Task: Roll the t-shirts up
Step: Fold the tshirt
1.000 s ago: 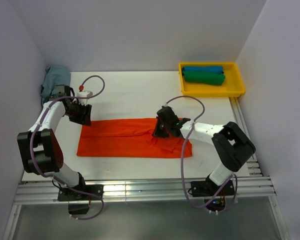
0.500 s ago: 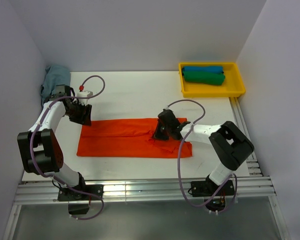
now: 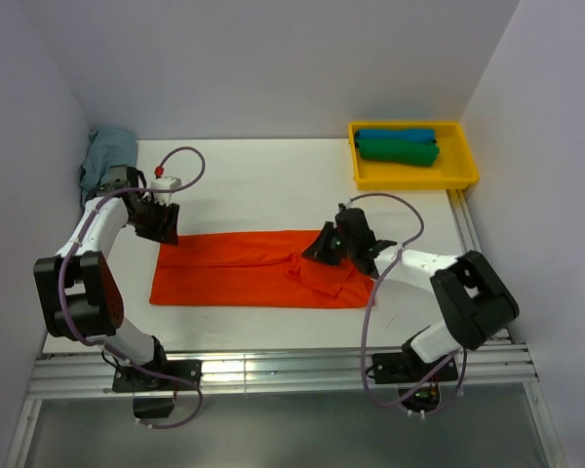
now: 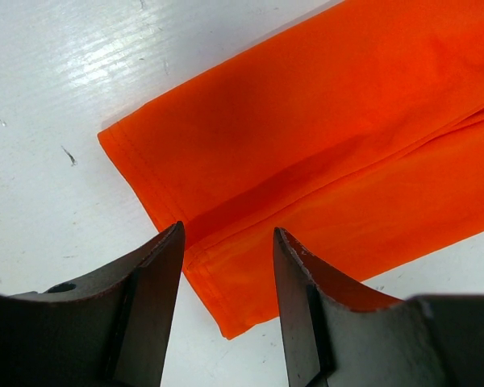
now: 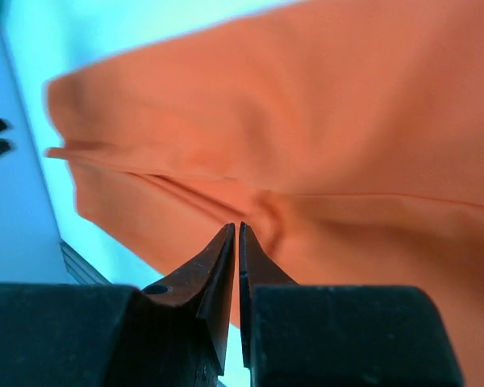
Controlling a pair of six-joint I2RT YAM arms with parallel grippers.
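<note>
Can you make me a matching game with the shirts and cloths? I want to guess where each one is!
Things:
1. orange t-shirt
2. blue rolled shirt
3. green rolled shirt
4. grey-blue cloth

Places:
A. bunched up in the far left corner
B. in the yellow tray, on the back-wall side
C. spread out long and flat in the middle
D. in the yellow tray, on the nearer side

Right pairs: 1-C, 2-B, 3-D, 4-A
</note>
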